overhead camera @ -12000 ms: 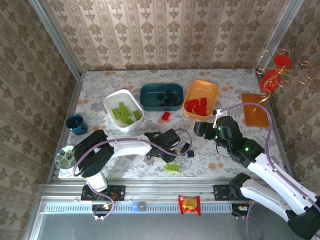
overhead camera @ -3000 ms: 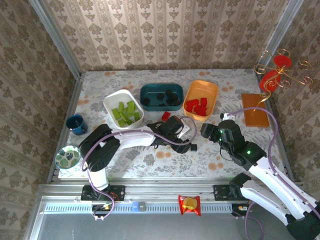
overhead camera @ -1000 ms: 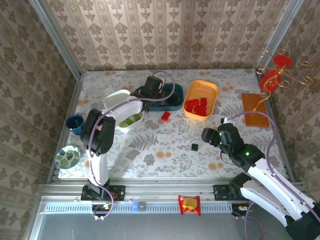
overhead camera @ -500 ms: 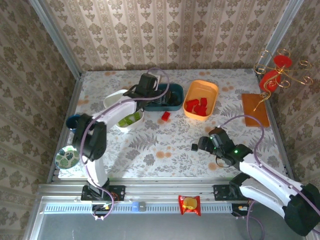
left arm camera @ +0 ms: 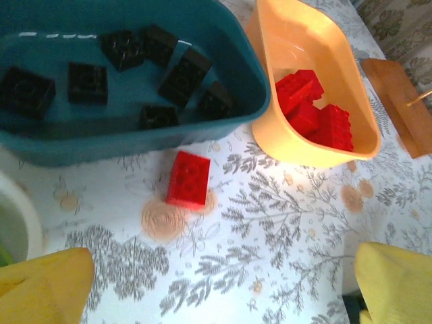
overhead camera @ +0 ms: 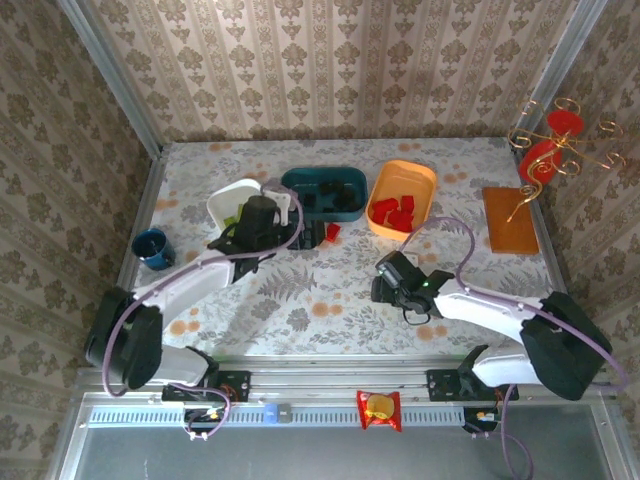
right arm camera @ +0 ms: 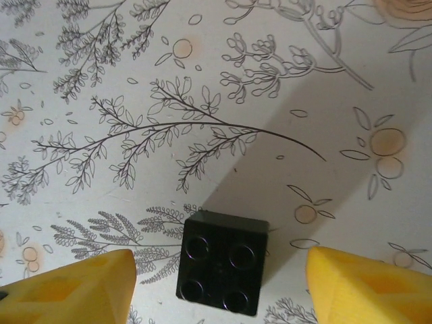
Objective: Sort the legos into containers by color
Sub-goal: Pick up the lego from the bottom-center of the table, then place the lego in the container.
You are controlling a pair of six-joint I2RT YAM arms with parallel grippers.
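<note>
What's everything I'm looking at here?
white tray: one, back left
teal tray: one, back middle
orange tray: one, back right
black bricks: about seven, in teal tray
red bricks: a few, in orange tray
loose red brick: one, before teal tray
loose black brick: one, tabletop
blue cup: one, left edge
brown slab: one, right edge
gold ornament: one, far right
snack packet: one, red-yellow, front rail
left claw: open, yellow, near loose red brick
right claw: open, yellow, straddling loose black brick
</note>
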